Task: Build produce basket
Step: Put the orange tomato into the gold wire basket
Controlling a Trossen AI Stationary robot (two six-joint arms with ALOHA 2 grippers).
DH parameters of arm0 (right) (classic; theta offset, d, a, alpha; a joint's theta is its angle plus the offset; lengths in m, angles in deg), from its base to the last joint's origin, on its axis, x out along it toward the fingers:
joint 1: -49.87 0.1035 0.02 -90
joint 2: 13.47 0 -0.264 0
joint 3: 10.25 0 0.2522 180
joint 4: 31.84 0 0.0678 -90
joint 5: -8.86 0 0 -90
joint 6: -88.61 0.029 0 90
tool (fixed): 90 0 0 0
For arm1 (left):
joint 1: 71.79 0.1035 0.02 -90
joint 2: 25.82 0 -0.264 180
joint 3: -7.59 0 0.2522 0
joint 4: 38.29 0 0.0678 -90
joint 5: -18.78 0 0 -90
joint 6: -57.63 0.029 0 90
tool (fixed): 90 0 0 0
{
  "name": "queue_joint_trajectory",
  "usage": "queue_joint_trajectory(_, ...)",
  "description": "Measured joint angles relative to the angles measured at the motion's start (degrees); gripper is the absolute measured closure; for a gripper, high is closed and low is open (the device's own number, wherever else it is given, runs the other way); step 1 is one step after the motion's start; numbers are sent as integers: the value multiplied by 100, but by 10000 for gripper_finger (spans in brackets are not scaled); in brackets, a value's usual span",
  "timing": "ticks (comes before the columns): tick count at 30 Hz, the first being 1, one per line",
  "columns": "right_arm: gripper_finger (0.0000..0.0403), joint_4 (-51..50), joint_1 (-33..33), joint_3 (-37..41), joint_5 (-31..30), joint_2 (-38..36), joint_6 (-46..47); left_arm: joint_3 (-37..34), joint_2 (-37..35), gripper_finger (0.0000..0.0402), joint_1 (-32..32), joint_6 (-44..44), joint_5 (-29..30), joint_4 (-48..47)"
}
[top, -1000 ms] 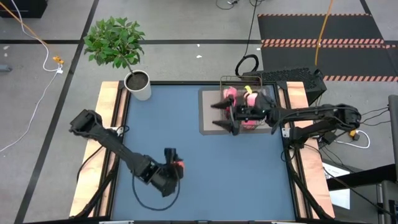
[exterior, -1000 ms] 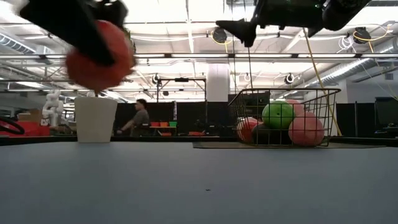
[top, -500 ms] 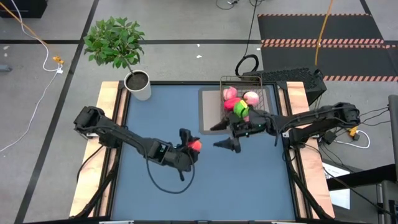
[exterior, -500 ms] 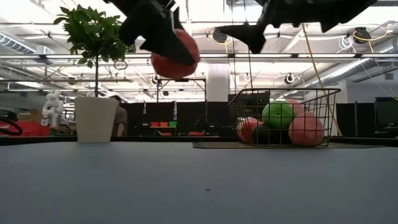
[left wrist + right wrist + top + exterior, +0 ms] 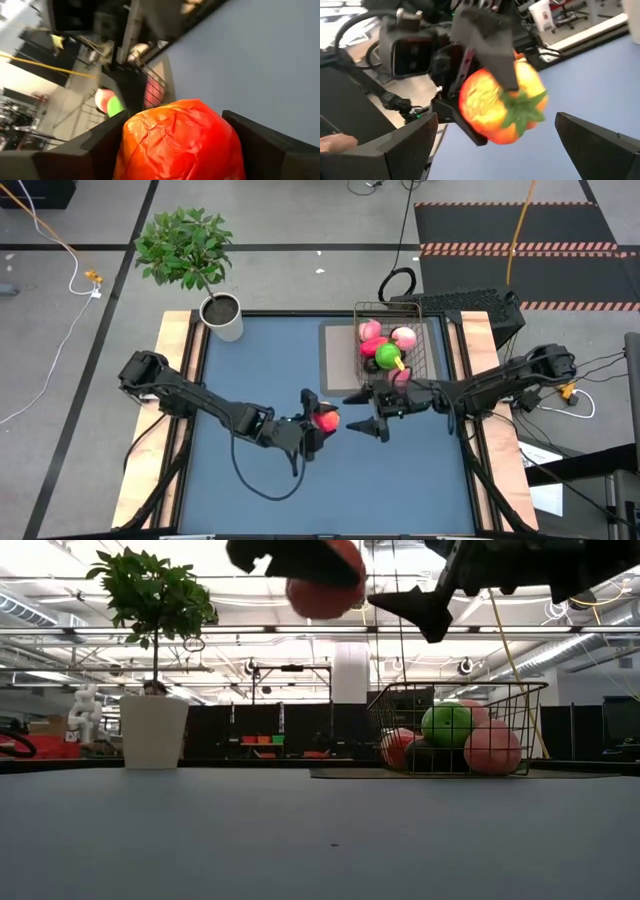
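My left gripper [image 5: 320, 423] is over the table's middle, shut on a red-orange toy fruit with a green top [image 5: 327, 420], also seen in the low view [image 5: 325, 585]. My right gripper [image 5: 366, 414] is open just to the fruit's right. Its fingers [image 5: 395, 145] point at the fruit [image 5: 500, 105] but stop just short of it. The wire-mesh basket [image 5: 420, 340] stands at the far right on a grey mat. It holds pink peaches [image 5: 404, 337], a green apple [image 5: 387, 356] and red pieces [image 5: 398, 747]. My left gripper pinches the red-orange fruit by two opposite sides [image 5: 129, 142] between its two fingers [image 5: 97, 147]. The fingers come level from the table's left. The fruit is lifted well clear of the table, and its green top [image 5: 520, 111] faces my right gripper.
A white pot with a leafy plant [image 5: 225, 318] stands at the table's far left corner. A black cable [image 5: 255, 480] hangs below the left arm. The blue table top [image 5: 260, 370] is bordered by wooden strips. A person [image 5: 155, 690] shows in the room behind.
My left gripper has carried the fruit up and toward the table's right, from the near left to the middle, close to my right gripper. My right gripper has moved from over the basket toward the near edge and stayed open.
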Motion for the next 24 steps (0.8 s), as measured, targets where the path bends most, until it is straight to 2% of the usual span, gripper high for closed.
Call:
queue_joint_trajectory(5, 3, 461, 107, 22, -128, 434, -420, 0, 0, 76, 84, 36, 13, 446)
queue_joint_trajectory(7, 3, 721, 106, 22, -425, 599, -769, 0, 0, 81, 133, 16, 23, 494)
queue_joint_trajectory(13, 3, 1737, 88, 1, -429, 1026, -1157, 0, 0, 107, 224, 72, 37, 462)
queue_joint_trajectory(19, 3, 1439, 34, -369, -526, 1291, -1117, -2, 0, 92, 242, 336, 113, 357)
queue_joint_trajectory(24, 3, 1285, -108, -654, -337, 1434, -876, -2, -2, 87, 246, 432, 57, 364)
